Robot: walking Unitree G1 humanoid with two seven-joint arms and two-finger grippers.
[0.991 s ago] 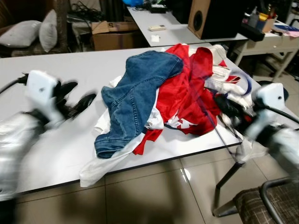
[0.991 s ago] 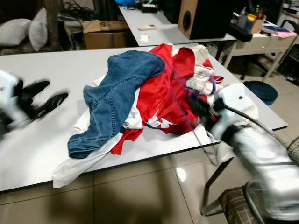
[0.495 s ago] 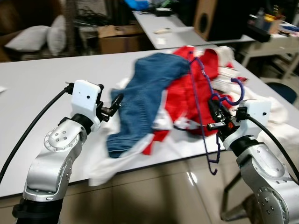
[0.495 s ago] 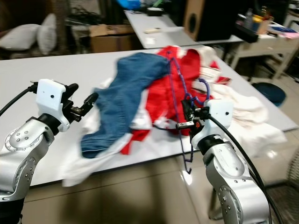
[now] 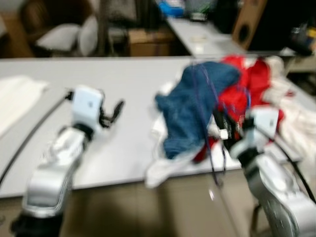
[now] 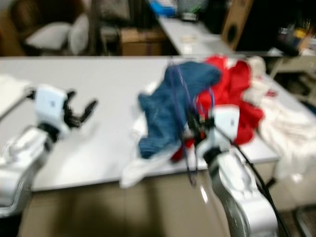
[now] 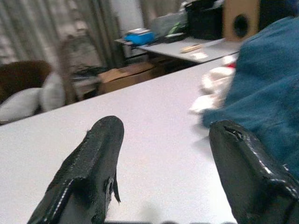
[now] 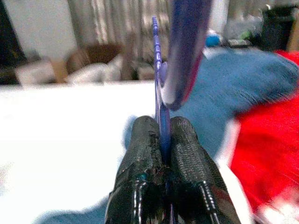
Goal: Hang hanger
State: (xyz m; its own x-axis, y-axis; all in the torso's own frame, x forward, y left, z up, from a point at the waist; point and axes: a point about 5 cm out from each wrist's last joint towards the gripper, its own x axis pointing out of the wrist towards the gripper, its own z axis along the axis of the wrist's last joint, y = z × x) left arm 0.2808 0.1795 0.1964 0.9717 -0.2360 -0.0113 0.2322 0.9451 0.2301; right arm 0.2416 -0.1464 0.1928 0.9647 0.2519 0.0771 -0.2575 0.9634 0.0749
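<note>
Purple hanger (image 8: 161, 93) clamped in right gripper (image 8: 162, 135), held upright at the worktop (image 5: 128, 98) front edge beside the jeans (image 5: 190, 106). Left gripper (image 7: 163, 140) apart, hovering over bare worktop.

A cluttered workroom: long white tables (image 5: 123, 89), a speaker (image 5: 249, 22), cardboard box (image 5: 148, 39), and cushions (image 5: 59, 37).

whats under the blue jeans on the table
The blue jeans lie on top of the clothes pile: white cloth sticks out beneath their lower end and red clothing shows beside them. How far either runs underneath is covered.
</note>
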